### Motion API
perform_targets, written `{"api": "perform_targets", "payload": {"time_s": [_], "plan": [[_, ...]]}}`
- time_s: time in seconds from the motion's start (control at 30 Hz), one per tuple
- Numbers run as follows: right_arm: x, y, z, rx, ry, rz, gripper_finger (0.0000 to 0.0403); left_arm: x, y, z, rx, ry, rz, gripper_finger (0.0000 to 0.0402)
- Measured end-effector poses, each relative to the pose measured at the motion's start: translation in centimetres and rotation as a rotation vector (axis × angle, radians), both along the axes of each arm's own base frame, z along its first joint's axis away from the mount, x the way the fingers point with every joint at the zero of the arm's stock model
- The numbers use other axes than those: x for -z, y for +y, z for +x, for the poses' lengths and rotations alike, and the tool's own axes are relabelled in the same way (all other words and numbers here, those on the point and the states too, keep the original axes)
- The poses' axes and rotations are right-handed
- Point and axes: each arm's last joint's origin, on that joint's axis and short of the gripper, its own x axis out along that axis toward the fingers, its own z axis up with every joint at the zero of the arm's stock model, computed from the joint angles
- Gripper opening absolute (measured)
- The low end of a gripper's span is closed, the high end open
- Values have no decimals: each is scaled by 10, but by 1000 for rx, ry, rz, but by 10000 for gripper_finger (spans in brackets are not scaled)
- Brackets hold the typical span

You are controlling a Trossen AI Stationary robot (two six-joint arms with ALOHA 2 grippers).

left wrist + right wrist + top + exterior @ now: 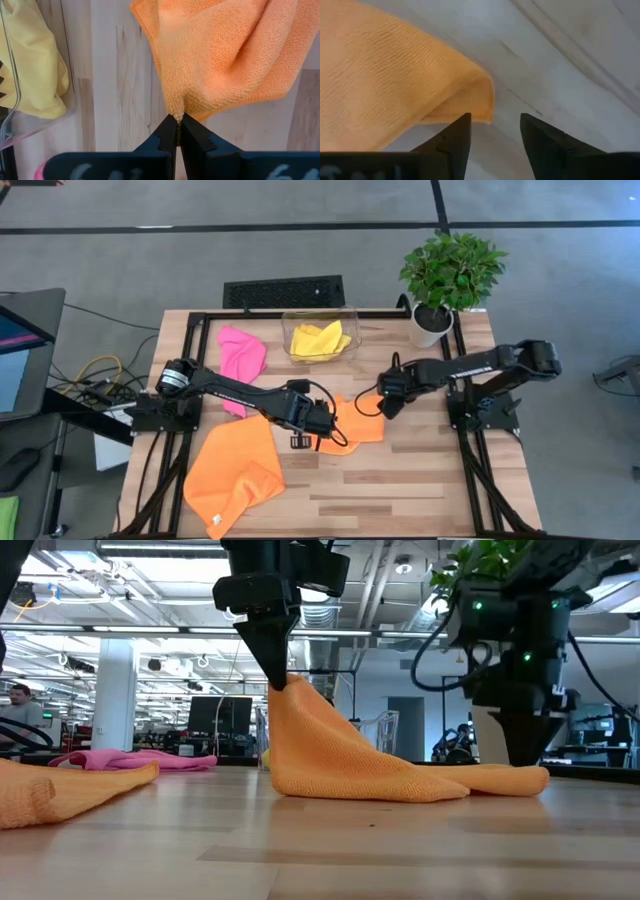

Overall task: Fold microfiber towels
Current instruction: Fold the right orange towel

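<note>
**Left gripper pinches the orange towel's peak; right gripper open at its far corner**

Nearest the low camera you have bare tabletop [330, 850], with the small orange towel [340, 760] rising off it like a tent. Your left gripper [178, 116] is clamped shut on the very tip of that peak, fingers meeting on a thin pinch of cloth, so 1 corner hangs lifted while the rest drapes down onto the wood.

Going by size, the big spread orange towel [235, 472] lies flat near the front left, untouched. The pink towel [241, 358] sits crumpled toward the back left, and the yellow towel [320, 339] is inside the clear bin [350, 315] at the back centre.

Your right gripper [492, 127] stands with its fingers parted and nothing between them, just beside the rounded far corner of the held towel. That corner rests on the tabletop directly ahead of the fingers. The towel's length runs from the left gripper's pinch toward the right gripper, so the right arm is the nearer 1 for that low corner.
</note>
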Motion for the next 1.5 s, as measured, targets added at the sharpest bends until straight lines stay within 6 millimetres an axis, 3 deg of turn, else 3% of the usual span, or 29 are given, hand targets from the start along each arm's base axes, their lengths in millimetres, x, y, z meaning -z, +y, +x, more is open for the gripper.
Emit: {"api": "perform_targets", "payload": {"time_s": [0.37, 0.5, 0.7, 0.77, 0.97, 1.5], "plan": [[17, -10, 9, -78, 44, 52, 177, 0, 0, 0, 1, 1, -1, 4], [17, -10, 11, -89, 21, 41, 134, 0, 0, 0, 3, 1, -1, 4], [17, -10, 12, -119, 15, 4, 27, 0, 0, 0, 5, 2, 0, 4], [16, -9, 13, -128, 26, -22, 11, 0, 0, 0, 1, 1, -1, 4], [-17, -4, 11, -150, 38, -174, 11, 0, 1, -2, -36, 8, -1, 4], [-110, 32, 8, -291, -280, -423, 5, 2, 1, 0, -166, -47, -9, 4]]}}
